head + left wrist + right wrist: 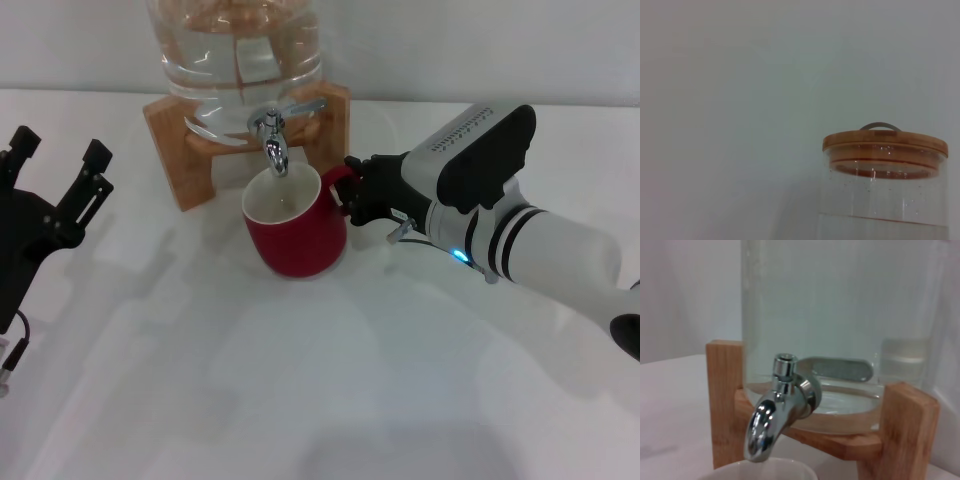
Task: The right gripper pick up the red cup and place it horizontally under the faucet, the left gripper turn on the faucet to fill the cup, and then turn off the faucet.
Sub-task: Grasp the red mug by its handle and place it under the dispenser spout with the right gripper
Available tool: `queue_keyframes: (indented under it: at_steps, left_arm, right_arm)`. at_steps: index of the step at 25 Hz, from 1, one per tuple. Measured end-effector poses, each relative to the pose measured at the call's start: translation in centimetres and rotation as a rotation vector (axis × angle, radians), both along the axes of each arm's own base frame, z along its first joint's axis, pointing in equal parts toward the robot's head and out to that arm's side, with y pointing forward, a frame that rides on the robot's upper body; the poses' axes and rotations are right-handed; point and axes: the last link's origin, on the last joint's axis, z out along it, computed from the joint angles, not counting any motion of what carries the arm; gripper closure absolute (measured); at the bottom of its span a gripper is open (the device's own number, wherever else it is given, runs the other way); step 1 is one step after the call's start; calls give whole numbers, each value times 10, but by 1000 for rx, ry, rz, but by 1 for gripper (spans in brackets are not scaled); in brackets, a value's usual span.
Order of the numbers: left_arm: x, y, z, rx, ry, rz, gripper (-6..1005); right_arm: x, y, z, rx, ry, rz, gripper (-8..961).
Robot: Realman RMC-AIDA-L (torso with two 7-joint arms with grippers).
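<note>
The glossy red ceramic cup is held tilted over the white table, its cream-white mouth directly beneath the small chrome faucet of the glass water jar on a wooden stand. The black two-fingered right gripper is clamped on the cup's loop handle. The black left gripper waits well to the left, fingers spread wide — holding nothing.

The head view looks forward and down over the white desk at the clear glass water jar, the left wrist view faces its round wooden lid from the side, and the right wrist view sits close before its small chrome faucet
</note>
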Motion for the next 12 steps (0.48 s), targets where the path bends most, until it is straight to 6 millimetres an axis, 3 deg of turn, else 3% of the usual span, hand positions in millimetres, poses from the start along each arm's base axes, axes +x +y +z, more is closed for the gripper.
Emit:
queue_keyframes:
  at_steps: [12]
  left_arm:
    - [-1, 0, -1, -6, 1, 5, 124]
  right_arm:
    - [5, 3, 2, 8, 11, -46, 776]
